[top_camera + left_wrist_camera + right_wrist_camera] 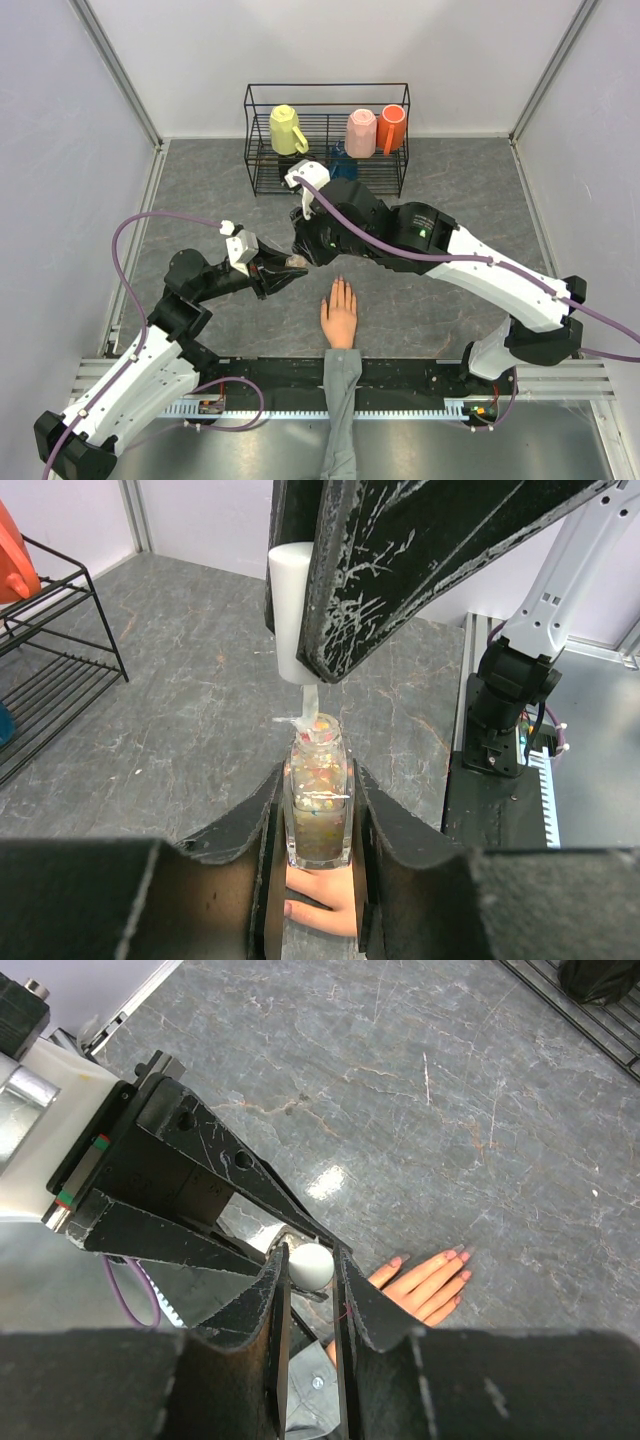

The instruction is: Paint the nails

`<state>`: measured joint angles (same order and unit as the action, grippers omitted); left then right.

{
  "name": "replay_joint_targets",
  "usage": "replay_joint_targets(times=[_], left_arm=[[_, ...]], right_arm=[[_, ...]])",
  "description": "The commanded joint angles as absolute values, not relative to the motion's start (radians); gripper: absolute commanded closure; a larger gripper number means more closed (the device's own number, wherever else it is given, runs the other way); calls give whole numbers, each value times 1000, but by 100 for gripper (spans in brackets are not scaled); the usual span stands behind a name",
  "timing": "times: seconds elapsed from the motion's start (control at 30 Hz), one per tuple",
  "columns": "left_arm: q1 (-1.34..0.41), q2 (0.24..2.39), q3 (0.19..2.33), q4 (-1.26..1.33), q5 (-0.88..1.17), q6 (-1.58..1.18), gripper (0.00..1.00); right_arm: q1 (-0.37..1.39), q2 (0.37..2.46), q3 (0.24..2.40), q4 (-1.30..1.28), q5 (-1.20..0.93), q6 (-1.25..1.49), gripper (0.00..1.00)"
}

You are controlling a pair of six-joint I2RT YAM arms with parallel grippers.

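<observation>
left gripper [292,266] clamped on an upright glitter polish bottle [320,815]; right gripper [312,1270] pinching the white brush cap [292,600] directly above the bottle's mouth; nails [448,1254] tipping the mannequin hand [340,320], flat on the table [450,180], just right of both.

Twin arms in matching livery: glossy white shells cover the long links of the left arm [150,375] and right arm [500,280], with matte black housings at the joints. A purple cable [125,250] trails along each. A small green light [422,233] glows on the right arm's black housing. The black fingers [400,540] are heavily scratched. The left gripper [298,262] bears red and green bands [63,1198] beside a white block.
</observation>
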<state>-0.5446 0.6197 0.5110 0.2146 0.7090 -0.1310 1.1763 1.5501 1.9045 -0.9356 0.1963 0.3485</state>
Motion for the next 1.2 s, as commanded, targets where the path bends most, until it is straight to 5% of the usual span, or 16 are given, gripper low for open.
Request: replay_joint_targets(times=[0.0, 1.17], left_arm=[[-538, 620, 511, 236, 707, -107, 98], [-538, 624, 506, 253, 744, -120, 98]], right_arm=[[1181, 1499, 1921, -913, 201, 361, 100], [1183, 1531, 1922, -888, 198, 348, 100]])
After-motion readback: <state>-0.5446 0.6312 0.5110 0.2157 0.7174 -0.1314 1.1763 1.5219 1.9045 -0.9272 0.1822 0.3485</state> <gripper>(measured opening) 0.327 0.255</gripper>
